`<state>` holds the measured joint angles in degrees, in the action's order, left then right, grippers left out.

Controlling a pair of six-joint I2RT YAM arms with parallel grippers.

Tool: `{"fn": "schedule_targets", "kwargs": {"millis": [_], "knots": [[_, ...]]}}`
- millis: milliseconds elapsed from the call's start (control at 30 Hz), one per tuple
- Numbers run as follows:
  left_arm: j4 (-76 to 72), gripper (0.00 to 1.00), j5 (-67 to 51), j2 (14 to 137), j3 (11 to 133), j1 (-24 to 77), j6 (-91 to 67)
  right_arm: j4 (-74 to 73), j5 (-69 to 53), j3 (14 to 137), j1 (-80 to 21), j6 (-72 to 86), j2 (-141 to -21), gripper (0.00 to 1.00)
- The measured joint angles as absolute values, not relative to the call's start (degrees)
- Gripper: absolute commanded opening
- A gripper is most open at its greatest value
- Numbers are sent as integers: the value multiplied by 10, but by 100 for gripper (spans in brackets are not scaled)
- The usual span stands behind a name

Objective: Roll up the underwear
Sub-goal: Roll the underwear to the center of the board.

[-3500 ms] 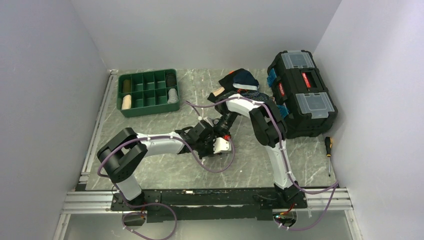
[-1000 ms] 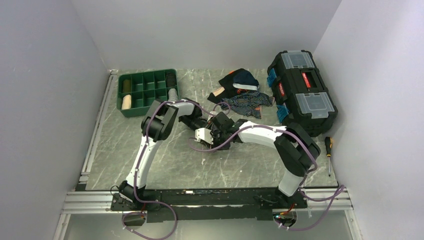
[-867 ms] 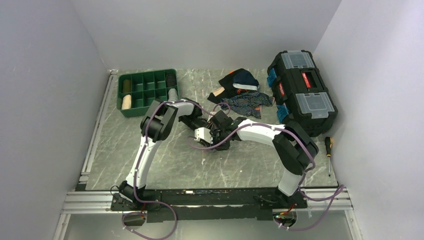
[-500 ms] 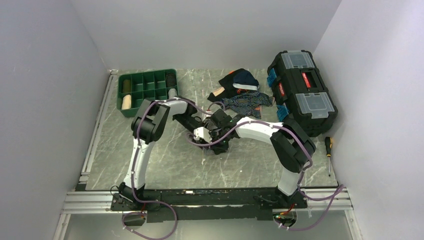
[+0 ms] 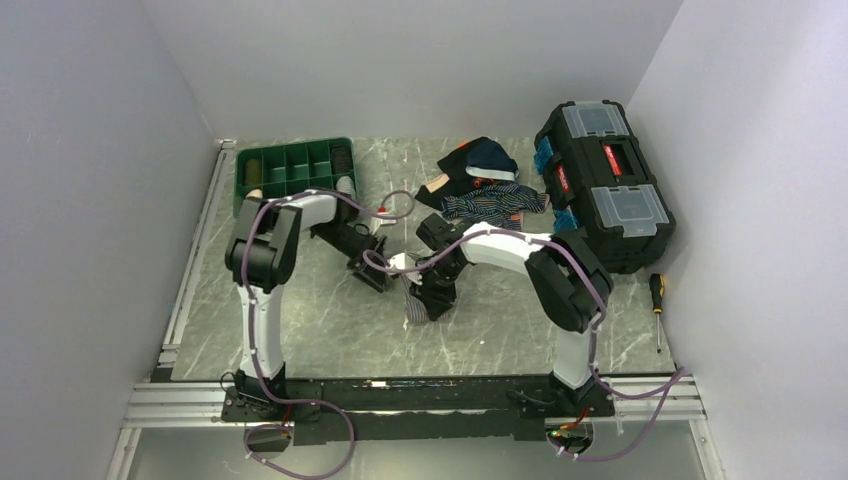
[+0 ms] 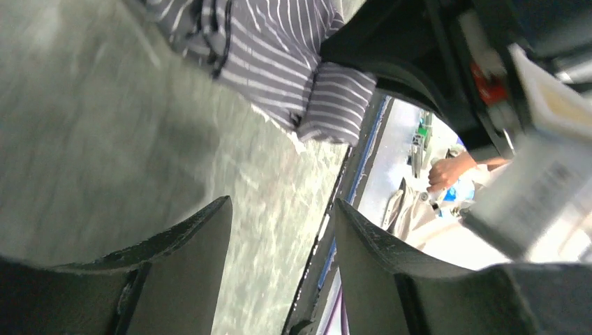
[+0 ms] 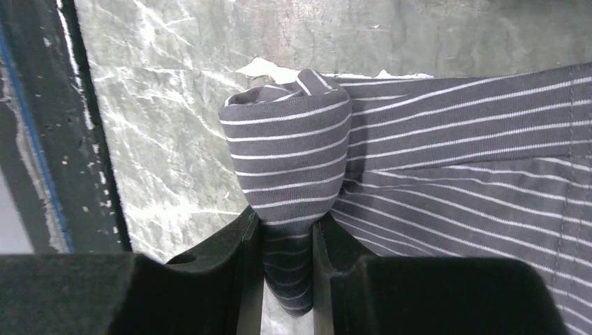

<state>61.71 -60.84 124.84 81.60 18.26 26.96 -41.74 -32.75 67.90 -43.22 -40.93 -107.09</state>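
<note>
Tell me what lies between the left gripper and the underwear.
Only bare table, seen in the left wrist view: the open left gripper faces the underwear across it.

Nothing readable here tbh. The toolbox [image 5: 603, 190] has a red label [image 5: 612, 160] on its lid, but the print on it is way too small to make out. The left wrist view catches a white sticker [image 6: 534, 192] with dark barcode-ish lines, too blurry to read.
</note>
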Motion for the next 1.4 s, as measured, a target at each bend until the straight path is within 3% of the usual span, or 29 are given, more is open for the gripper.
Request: {"fn": "schedule_targets", "kwargs": {"millis": [300,733,867,1000,1167,1400], "knots": [[567,60,-568,1057,705,92,271,-609,-424,842,-385,-451,-1213,1],[371,64,-384,771,530,82,205,-863,-505,1058,-346,-526,-1408,9],[311,75,-328,672,496,156,224,-885,-515,1074,-342,-531,-1425,10],[263,79,-270,635,484,289,259,-889,-515,1077,-341,-530,-1428,11],[217,84,-203,704,485,421,298,-894,-515,1082,-341,-528,-1433,11],[165,88,-139,825,486,516,335,-894,-515,1083,-343,-525,-1434,11]]}}
